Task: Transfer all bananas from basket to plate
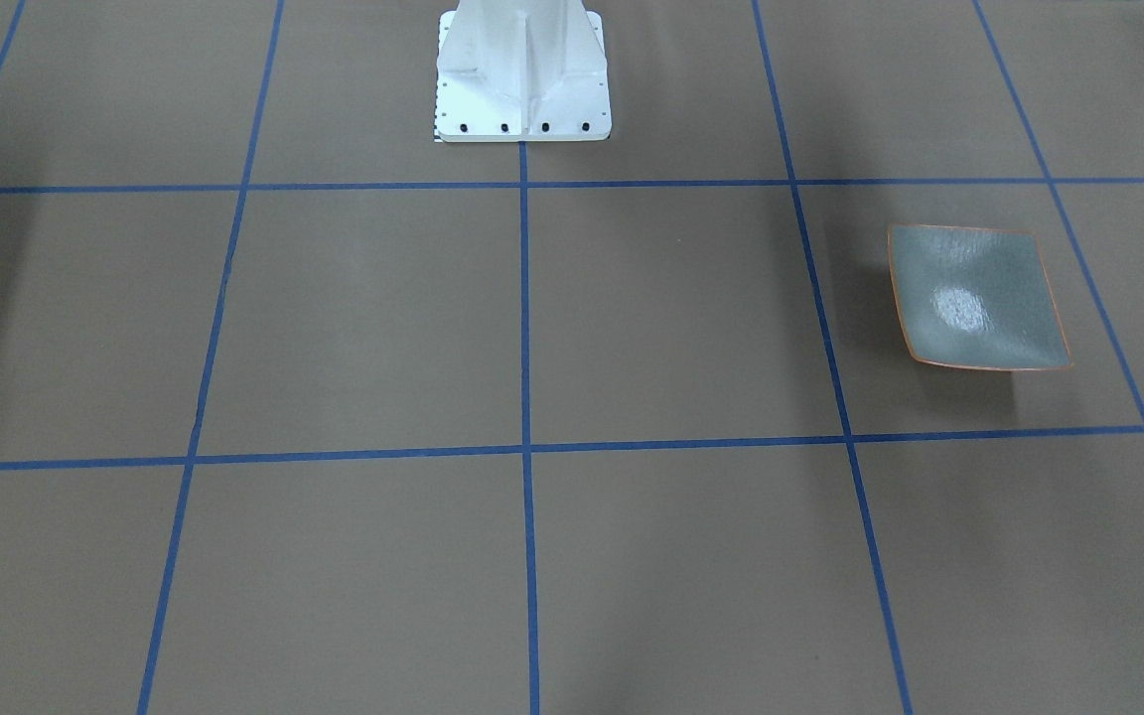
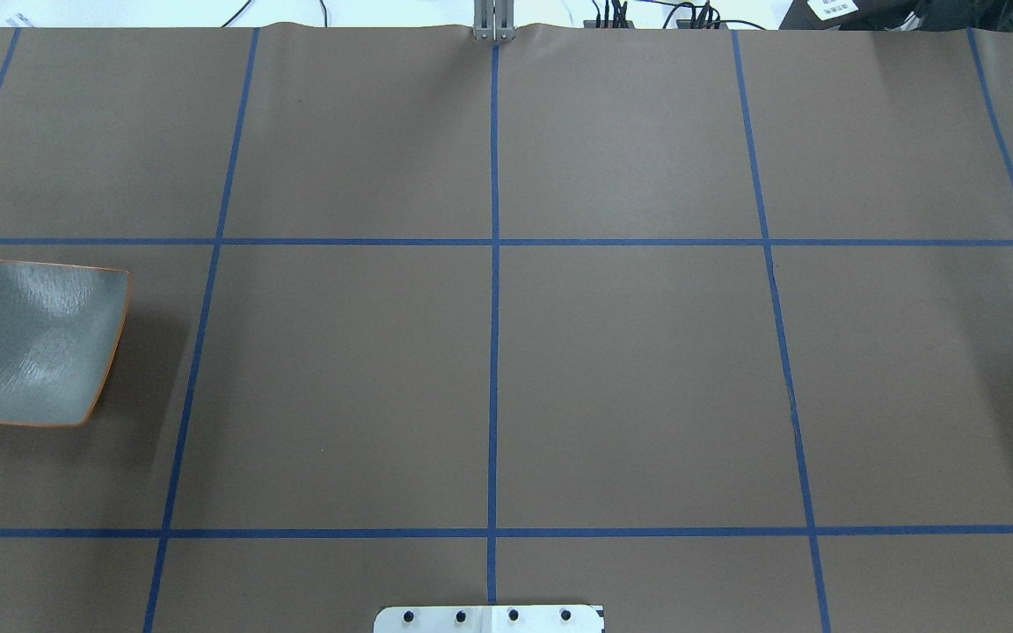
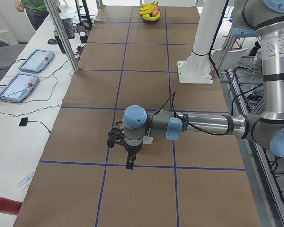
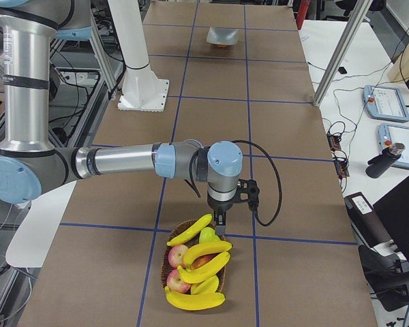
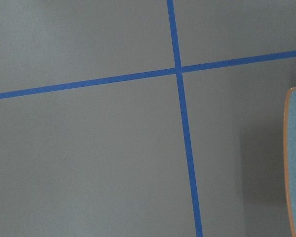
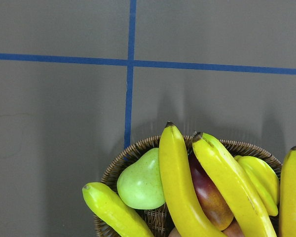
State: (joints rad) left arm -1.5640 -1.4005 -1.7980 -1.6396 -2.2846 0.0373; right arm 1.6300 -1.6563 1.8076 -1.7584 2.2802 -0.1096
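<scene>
Several yellow bananas (image 6: 180, 190) lie in a wicker basket (image 6: 114, 170) at the table's right end, with a paler greenish one (image 6: 111, 210) at its edge. The side view shows the bananas (image 4: 204, 268) heaped in the basket (image 4: 168, 264), and my right gripper (image 4: 220, 221) hangs just above its far rim. It is open. The grey-green plate (image 2: 32, 343) with an orange rim sits bare at the left end, though the front view has the plate (image 1: 974, 298) at the right. My left gripper (image 3: 129, 163) hovers low beside it, open.
A green pear (image 6: 140, 182) and red apples (image 4: 179, 255) share the basket. The white robot pedestal (image 1: 522, 70) stands at mid-table. Aluminium posts (image 3: 61, 33), tablets (image 3: 19, 85) and a person (image 3: 35, 9) are along the operators' side.
</scene>
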